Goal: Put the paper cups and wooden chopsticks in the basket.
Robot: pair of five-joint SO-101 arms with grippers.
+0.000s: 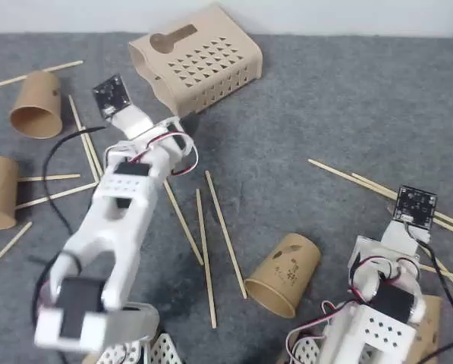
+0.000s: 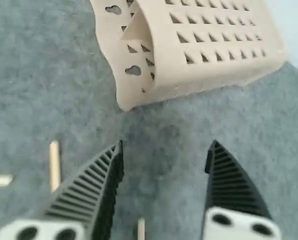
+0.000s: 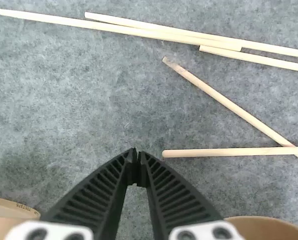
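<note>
Your left arm [image 1: 120, 212] and right arm [image 1: 378, 330] were white shells over black servos, with red, white and black cables; fingers [image 3: 101, 195] were ribbed black.

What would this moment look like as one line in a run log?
left jaws open, empty, near basket | right jaws shut, empty, near chopsticks | cups lying on grey mat

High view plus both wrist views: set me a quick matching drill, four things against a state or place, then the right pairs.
Things:
1. basket
2. left gripper
3. right gripper
4. paper cup between the arms

States:
A. fingers shut
B. brown, tipped over beside chopsticks
C. beige, triangular holes, far side of the table
D. fingers open

Pairs: 1-C, 2-D, 3-A, 4-B.
</note>
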